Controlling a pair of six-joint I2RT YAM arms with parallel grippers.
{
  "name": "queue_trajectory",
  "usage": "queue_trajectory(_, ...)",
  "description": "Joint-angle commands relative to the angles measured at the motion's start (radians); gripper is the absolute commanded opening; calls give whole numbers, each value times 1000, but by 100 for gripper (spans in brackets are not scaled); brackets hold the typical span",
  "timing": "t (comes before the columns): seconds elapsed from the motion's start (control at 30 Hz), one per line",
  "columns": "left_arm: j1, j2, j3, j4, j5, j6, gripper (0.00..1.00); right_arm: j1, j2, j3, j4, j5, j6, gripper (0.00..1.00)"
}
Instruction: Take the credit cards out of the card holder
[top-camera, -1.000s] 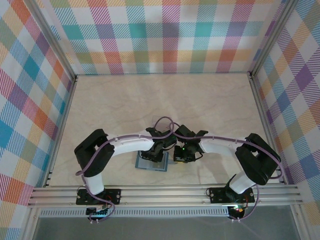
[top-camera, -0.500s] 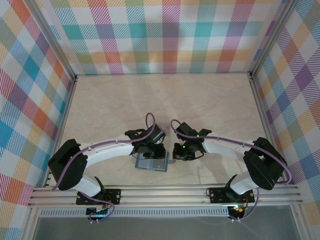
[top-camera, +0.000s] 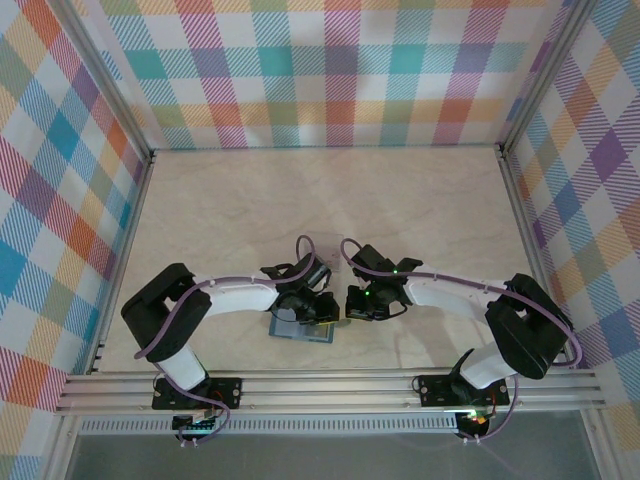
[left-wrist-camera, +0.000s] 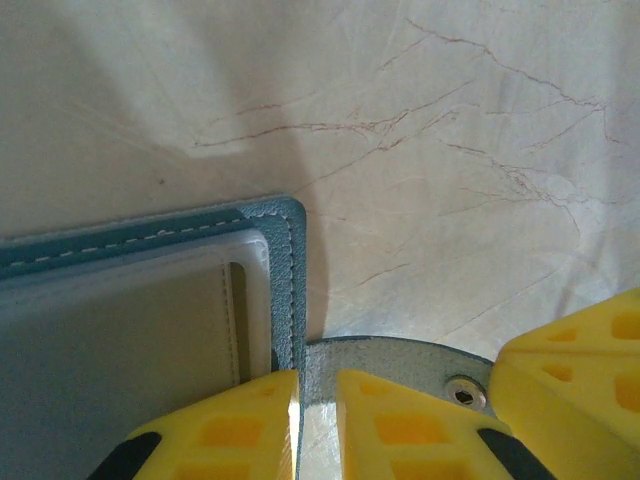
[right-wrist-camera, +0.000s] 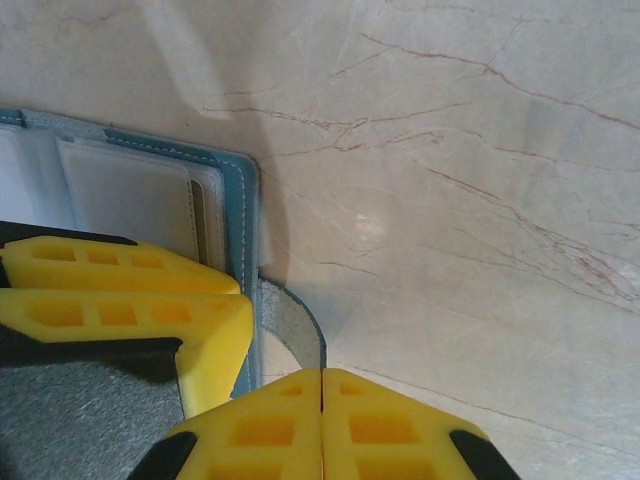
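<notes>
Between the barely-parted jaws of left gripper (left-wrist-camera: 317, 390) runs holder (left-wrist-camera: 140, 236) edge, hold unclear; right gripper (right-wrist-camera: 321, 385), squeezed shut, sits over tab (right-wrist-camera: 293, 325). I'd pin it flat first.

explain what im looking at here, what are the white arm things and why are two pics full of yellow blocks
These are two robot arms bolted at the near edge of a marble-look table with plaid walls around it. The wide picture comes from a camera above and behind them, so the left arm is on the left and the right arm on the right. The two close-ups come from small cameras on the wrists. The yellow blocks are the grippers' fingers.

On the table lies a teal card holder, open, with a pale card tucked in a pocket. The left gripper sits at the holder's edge, nearly closed. I cannot tell whether it pinches anything. The right gripper is shut, right at the holder's clasp tab.
</notes>
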Motion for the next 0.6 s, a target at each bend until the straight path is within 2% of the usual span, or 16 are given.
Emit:
queue_trajectory(0.0, 16, -9, -19, 21, 17, -4, 18, 5, 13, 3, -18, 6, -10, 9)
queue_trajectory(0.37, 17, -106, -52, -28, -28, 2, 18, 5, 13, 3, -23, 8, -12, 10)
queue_trajectory(0.57, 17, -80, -61, -41, -37, 8, 18, 4, 15, 5, -25, 8, -14, 11)
